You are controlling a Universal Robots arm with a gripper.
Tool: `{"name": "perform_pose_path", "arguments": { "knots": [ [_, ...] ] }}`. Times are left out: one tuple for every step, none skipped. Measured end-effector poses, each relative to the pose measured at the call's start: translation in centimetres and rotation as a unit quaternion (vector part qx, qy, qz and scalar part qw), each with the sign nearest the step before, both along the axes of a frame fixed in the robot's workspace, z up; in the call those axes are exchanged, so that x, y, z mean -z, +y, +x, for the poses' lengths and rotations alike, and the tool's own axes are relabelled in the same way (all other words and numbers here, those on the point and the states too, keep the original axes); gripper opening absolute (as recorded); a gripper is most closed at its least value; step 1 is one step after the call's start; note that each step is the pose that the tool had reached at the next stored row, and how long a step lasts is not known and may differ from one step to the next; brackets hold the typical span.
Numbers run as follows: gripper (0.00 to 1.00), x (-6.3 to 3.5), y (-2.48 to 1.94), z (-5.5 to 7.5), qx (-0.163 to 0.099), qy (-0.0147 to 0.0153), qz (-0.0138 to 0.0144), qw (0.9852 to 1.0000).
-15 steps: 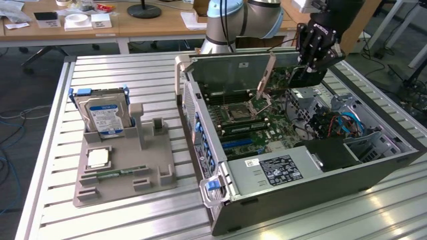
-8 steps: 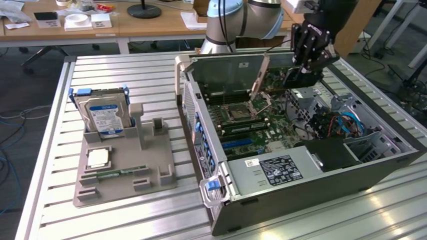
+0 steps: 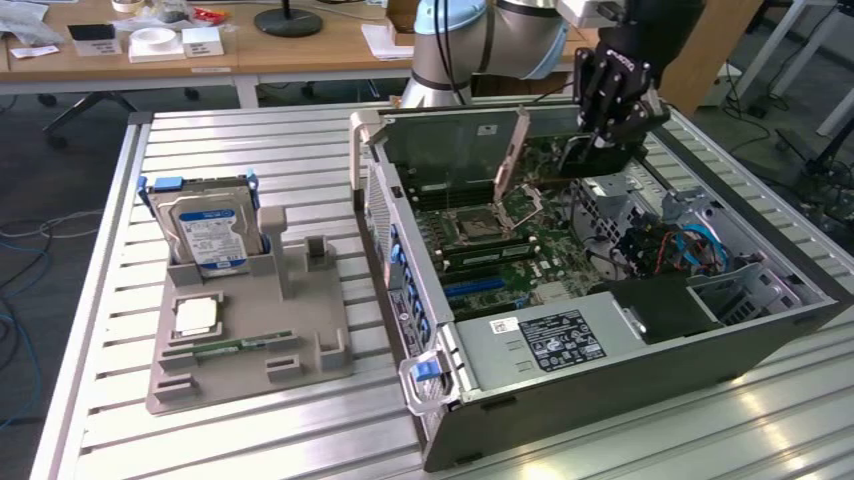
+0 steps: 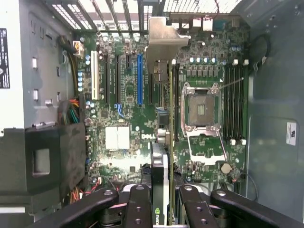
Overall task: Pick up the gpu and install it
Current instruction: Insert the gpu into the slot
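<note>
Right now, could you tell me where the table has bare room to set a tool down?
Bare slats of the ribbed aluminium table lie between the grey plastic parts holder and the far edge, and between it and the near edge. The strip between holder and grey computer case is narrow. Inside the case is crowded: the gripper holds the gpu card.

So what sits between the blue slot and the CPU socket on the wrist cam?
The gpu, gripped edge-on in the claw, hangs over the board between the blue slot and the CPU socket, as the wrist view shows.
</note>
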State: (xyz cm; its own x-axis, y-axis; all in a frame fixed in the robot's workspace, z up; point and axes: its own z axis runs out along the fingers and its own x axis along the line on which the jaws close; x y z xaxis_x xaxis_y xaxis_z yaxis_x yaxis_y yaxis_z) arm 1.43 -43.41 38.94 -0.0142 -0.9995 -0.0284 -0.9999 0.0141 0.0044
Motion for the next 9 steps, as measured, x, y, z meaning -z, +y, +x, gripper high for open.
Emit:
{"name": "perform_pose_path", "arguments": {
  "knots": [
    [0.27,0.02,0.00,-0.2,0.000,-0.0002,0.0000,1.0000],
    [0.27,0.04,0.00,-0.5,0.000,-0.0003,-0.0001,1.0000],
    [0.27,0.06,0.00,-0.7,0.000,-0.0003,-0.0001,1.0000],
    [0.27,0.08,0.00,-0.8,0.000,-0.0003,-0.0001,1.0000],
    [0.27,0.10,0.00,-0.9,0.000,-0.0003,-0.0002,1.0000],
    [0.27,0.11,0.00,-1.0,0.000,-0.0003,-0.0002,1.0000],
    [0.27,0.12,0.00,-1.1,0.000,-0.0003,-0.0002,1.0000],
    [0.27,0.13,-0.04,-1.2,0.000,-0.0004,-0.0001,1.0000],
    [0.27,0.14,-0.12,-1.3,0.000,-0.0004,-0.0001,1.0000]
  ]
}}
